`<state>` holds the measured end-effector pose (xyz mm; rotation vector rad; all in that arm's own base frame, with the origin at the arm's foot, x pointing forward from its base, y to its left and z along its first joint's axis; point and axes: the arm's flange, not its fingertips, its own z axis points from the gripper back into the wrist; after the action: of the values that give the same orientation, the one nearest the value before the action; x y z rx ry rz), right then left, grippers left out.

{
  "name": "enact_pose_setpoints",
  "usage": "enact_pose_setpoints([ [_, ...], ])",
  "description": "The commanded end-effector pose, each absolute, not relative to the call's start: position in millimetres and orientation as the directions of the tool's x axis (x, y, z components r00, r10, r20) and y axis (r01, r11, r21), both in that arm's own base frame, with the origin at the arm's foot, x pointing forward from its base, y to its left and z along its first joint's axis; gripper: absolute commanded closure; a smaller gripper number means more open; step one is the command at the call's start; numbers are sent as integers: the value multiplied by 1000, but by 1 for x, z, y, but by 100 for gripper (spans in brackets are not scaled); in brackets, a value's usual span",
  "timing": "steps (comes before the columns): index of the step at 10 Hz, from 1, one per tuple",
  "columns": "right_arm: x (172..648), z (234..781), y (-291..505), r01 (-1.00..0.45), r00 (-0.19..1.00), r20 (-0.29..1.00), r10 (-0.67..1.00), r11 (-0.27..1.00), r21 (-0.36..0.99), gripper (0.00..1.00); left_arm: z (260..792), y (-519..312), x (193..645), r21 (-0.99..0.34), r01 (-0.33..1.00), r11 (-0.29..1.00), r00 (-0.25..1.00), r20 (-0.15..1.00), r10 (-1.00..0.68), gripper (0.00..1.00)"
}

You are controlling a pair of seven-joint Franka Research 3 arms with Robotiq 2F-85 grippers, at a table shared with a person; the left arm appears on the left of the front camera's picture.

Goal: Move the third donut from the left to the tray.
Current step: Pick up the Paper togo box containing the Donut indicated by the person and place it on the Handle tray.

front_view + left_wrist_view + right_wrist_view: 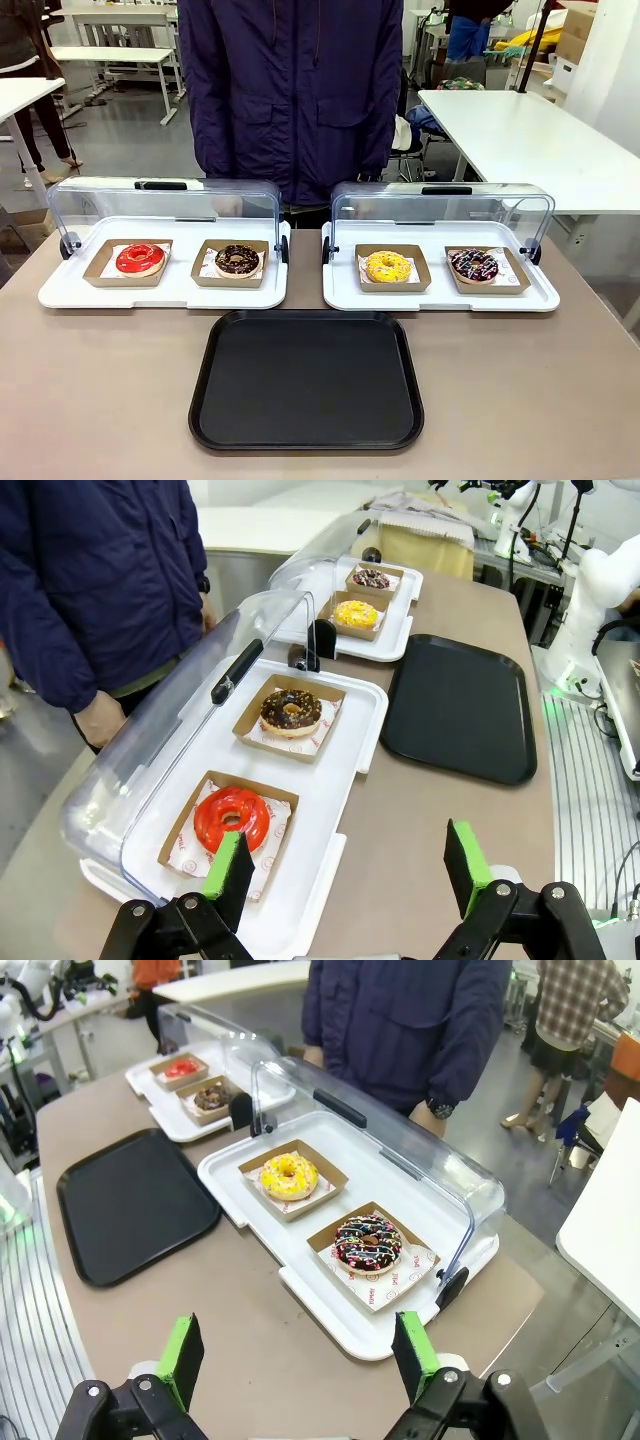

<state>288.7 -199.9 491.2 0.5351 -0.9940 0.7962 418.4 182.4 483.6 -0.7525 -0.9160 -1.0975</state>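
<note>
Yellow donut point(388, 266) w/ sprinkles sits in a brown cardboard holder point(418, 281) inside the white lidded tray point(440, 300), just beyond the black tray's point(305, 380) far-right corner, on the person's point(290, 90) side. The lid is swung up & back, so approach from the black tray's side looks clear. Black tray is bare, so the move hasn't begun, I'd say.

Key relation: right end effector point(298, 1350) hangs above the tabletop point(200, 1290), out past the black tray's right edge. From it the yellow donut point(288, 1176) lies straight ahead & slightly left, well apart. The sprinkled choc donut point(368, 1242) sits nearer, slightly right. The black tray point(130, 1205) is off to the donut's left in that view, so the carry should be short.

Left end effector point(347, 865) hangs out past the black tray's point(460, 705) opposite, left edge. From there the yellow donut point(356, 613) is far off, w/ the red point(232, 818) & choc point(291, 709) donuts in btwn. Right arm is clearly nearer, so prob. the one to use.

The donut is a ring w/ no long axis. Its holder is square, edges approx parallel to the black tray's far rim, so gripping across the holder's sides seems safest for the glaze.

Both end effectors have jaws spread wide, green pads well apart, nothing held.
</note>
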Motion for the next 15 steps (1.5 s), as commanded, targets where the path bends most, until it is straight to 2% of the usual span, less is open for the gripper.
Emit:
enact_pose_setpoints([
  [1, 291, 493, -202, -799, 275, 899, 341, 601, 17, 0, 485, 182, 416, -68, 956, 287, 188, 891, -413, 0],
  [15, 291, 493, -202, -799, 275, 899, 341, 601, 17, 0, 485, 182, 416, -68, 956, 287, 188, 891, -413, 0],
])
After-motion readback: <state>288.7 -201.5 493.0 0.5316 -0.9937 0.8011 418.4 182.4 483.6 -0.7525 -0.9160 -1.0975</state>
